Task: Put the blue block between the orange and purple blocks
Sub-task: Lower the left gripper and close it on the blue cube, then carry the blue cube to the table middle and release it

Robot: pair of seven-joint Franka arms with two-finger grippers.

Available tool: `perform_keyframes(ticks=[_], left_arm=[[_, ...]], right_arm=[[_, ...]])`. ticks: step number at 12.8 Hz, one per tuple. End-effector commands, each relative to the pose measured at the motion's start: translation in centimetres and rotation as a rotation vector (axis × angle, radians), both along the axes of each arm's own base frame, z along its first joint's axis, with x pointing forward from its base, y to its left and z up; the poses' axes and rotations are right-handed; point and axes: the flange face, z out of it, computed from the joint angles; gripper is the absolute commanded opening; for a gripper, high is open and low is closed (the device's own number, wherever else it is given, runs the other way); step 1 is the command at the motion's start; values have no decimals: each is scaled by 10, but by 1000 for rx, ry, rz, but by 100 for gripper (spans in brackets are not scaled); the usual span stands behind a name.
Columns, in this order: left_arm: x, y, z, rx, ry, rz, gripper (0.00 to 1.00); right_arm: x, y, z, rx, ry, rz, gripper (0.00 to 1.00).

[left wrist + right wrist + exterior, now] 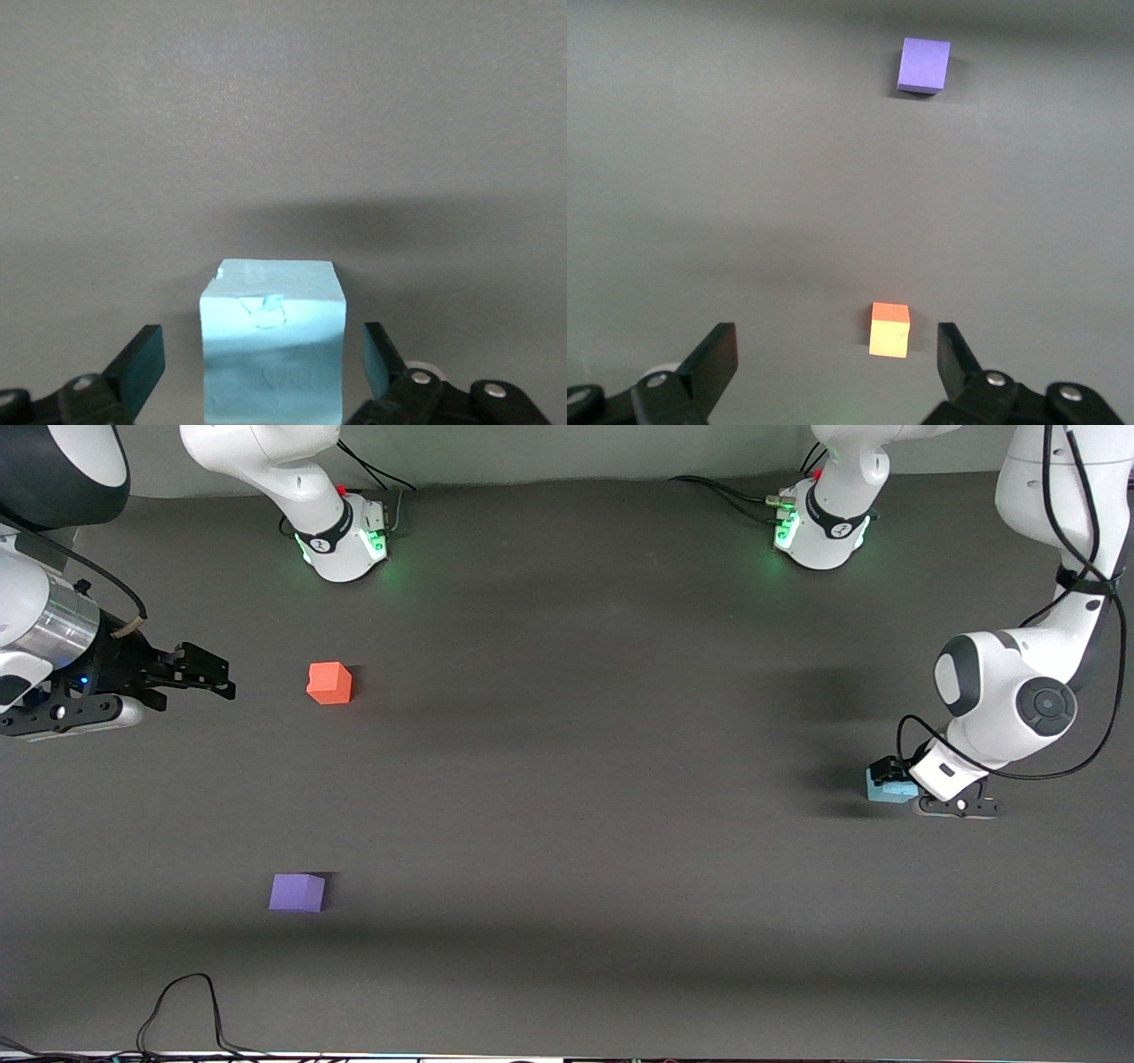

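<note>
The blue block (886, 787) sits on the table (567, 779) toward the left arm's end, between the spread fingers of the left gripper (263, 363), a gap on each side. Bare table separates it from the orange block (330, 683) and the purple block (298, 892), the purple nearer the front camera. The right gripper (217, 676) waits open high above the table; its wrist view shows both blocks well apart.

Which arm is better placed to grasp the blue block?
Left. The left gripper is down at the blue block, open, a finger on either side. The right gripper hangs open high up, at the table's right-arm end.
</note>
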Motion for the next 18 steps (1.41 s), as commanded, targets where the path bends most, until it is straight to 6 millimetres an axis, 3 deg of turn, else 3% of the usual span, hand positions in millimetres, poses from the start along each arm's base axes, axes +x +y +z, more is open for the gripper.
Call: perform_keyframes(ticks=[1, 4, 5, 7, 8, 10, 11, 12, 15, 17, 18], left_arm=[[-15, 1, -17, 4, -21, -14, 100], [-19, 4, -20, 2, 7, 0, 100], [-20, 4, -21, 1, 17, 3, 88], [-20, 4, -20, 1, 19, 5, 47], [-20, 4, -20, 1, 19, 7, 35], [-13, 5, -8, 2, 11, 8, 35], [-2, 7, 13, 2, 33, 8, 35], [16, 10, 48, 2, 62, 8, 35], [59, 16, 163, -2, 149, 29, 35], [70, -5, 218, -10, 176, 72, 35], [71, -42, 239, -11, 191, 68, 36]], right_arm=[[-2, -1, 9, 23, -21, 6, 100], [-5, -2, 20, 24, -32, 5, 100], [-5, -2, 20, 24, -32, 2, 100], [-5, 6, 21, 23, -35, 5, 100], [-4, 6, 19, 25, -32, 5, 100], [-3, 6, 24, 26, -47, 5, 100], [0, 3, 25, 25, -51, 2, 100], [1, 2, 25, 23, -54, 0, 100], [2, 2, 22, 22, -48, -2, 100], [3, 3, 20, 21, -45, 3, 100], [3, 4, 19, 20, -42, 5, 100]])
